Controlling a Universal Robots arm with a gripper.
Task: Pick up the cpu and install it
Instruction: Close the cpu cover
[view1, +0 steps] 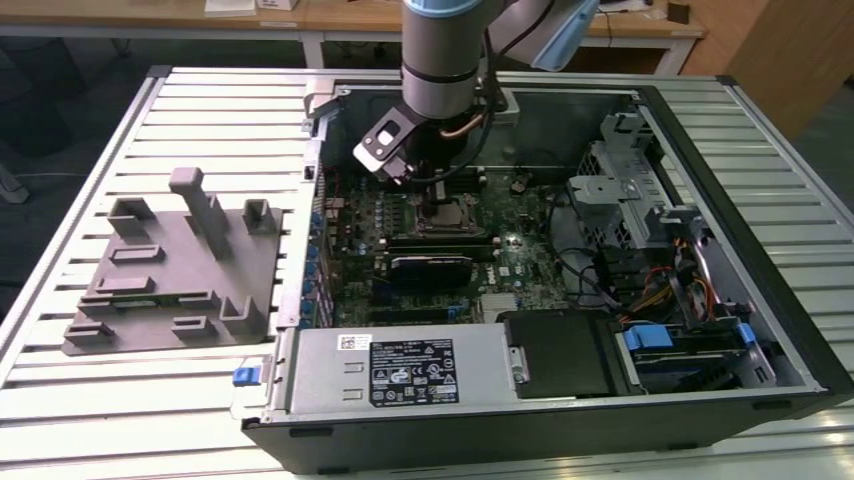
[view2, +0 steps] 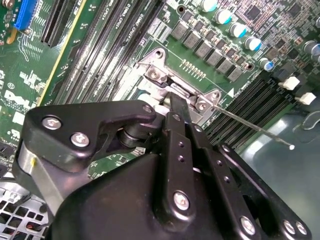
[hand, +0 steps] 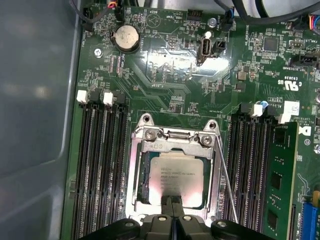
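We see the small, flat square cpu (hand: 176, 179) with its pale silver metal top lying flat inside the dark square socket with its bright metal frame (hand: 172, 141), on the green motherboard (hand: 165, 75). The black gripper (hand: 173, 201) hangs right over the socket, its two fingers drawn together with only a thin seam between them. Their tips sit at one edge of the cpu, and nothing is clamped between them. We cannot tell whether the tips actually touch the chip.

In the second wrist view the gripper (view2: 176, 102) points down at the socket's frame (view2: 160, 75). A thin metal lever wire (hand: 226, 185) runs along one side of the socket. Rows of long black memory slots (hand: 97, 165) flank the socket on both sides. A round silver coin battery (hand: 126, 37) lies well apart from the socket.

In the exterior view the gripper (view1: 430, 190) reaches down into the open black computer case (view1: 747, 300) above the socket. The large grey plastic fixture with upright blocks (view1: 174, 270) stands outside the case, well away from the socket, toward the exterior view's left.
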